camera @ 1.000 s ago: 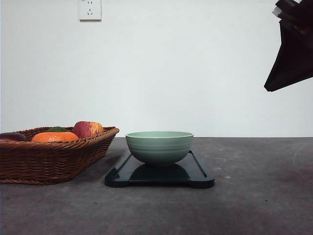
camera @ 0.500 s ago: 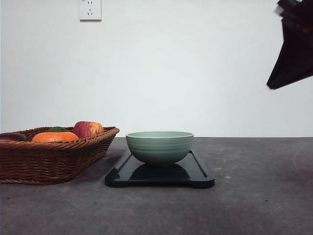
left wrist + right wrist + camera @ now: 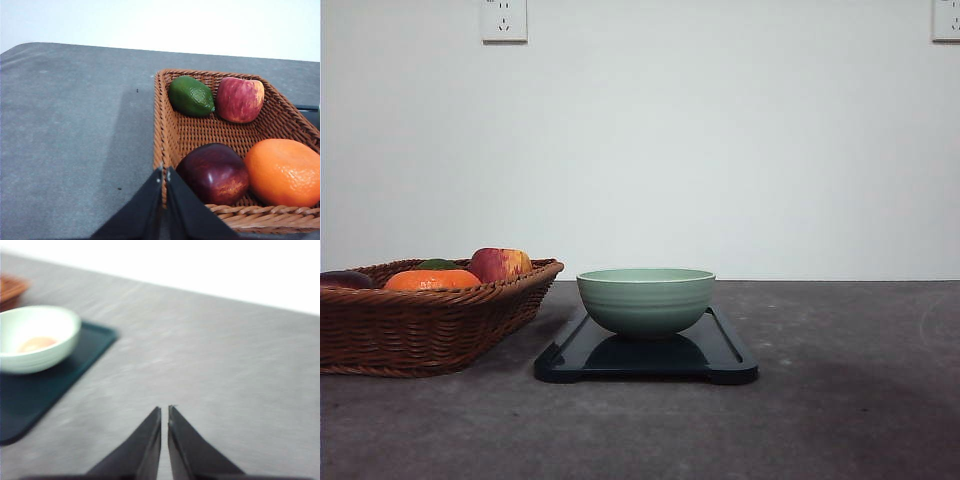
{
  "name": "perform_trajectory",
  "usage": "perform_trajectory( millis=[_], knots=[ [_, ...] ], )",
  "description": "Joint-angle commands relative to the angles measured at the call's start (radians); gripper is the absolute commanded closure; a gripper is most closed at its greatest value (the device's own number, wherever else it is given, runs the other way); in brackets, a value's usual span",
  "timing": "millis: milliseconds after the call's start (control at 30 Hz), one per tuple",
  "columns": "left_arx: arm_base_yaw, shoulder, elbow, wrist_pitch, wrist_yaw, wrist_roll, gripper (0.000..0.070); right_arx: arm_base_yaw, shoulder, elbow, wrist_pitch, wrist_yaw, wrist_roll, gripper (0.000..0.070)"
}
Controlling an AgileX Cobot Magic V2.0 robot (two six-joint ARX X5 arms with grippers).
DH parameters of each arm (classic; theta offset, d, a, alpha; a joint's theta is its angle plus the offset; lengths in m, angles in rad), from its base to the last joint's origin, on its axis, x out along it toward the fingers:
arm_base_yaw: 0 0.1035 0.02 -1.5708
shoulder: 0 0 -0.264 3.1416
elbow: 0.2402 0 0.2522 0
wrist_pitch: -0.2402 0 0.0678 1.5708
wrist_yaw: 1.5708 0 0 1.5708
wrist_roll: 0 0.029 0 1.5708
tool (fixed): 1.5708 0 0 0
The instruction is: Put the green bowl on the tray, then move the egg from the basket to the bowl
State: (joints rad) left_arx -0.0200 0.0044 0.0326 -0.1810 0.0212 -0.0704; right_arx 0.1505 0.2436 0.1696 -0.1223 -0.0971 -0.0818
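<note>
Both grippers, left gripper [image 3: 165, 172] above the basket's [image 3: 165, 125] near rim and right gripper [image 3: 164, 411] over bare table, have their fingers pressed together and hold nothing. Beyond the right fingers, well apart, the egg [image 3: 36, 344] lies in the green bowl [image 3: 50, 350] on the tray [image 3: 30, 395]. Little looks left to go wrong, though a careless arm swing could nudge the bowl.

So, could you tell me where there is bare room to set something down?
The table right of the tray is bare, as is the strip in front of it. The basket is crowded with fruit, and the bowl takes the tray's middle.
</note>
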Motion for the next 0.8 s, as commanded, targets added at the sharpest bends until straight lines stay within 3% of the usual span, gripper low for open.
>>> perform_trajectory(
  millis=[0,167,767],
  knots=[
    [-0.001,0.0,-0.019,-0.006,-0.003,-0.002,0.07,-0.026,-0.093,-0.036,0.014,0.003,-0.004,0.0685],
    [-0.001,0.0,-0.019,-0.006,-0.003,-0.002,0.07,-0.067,-0.245,-0.133,0.03,0.013,0.006,0.0685],
    [-0.001,0.0,-0.019,-0.006,-0.003,-0.002,0.07,-0.068,-0.24,-0.158,0.018,0.045,0.037,0.0685]
  ],
)
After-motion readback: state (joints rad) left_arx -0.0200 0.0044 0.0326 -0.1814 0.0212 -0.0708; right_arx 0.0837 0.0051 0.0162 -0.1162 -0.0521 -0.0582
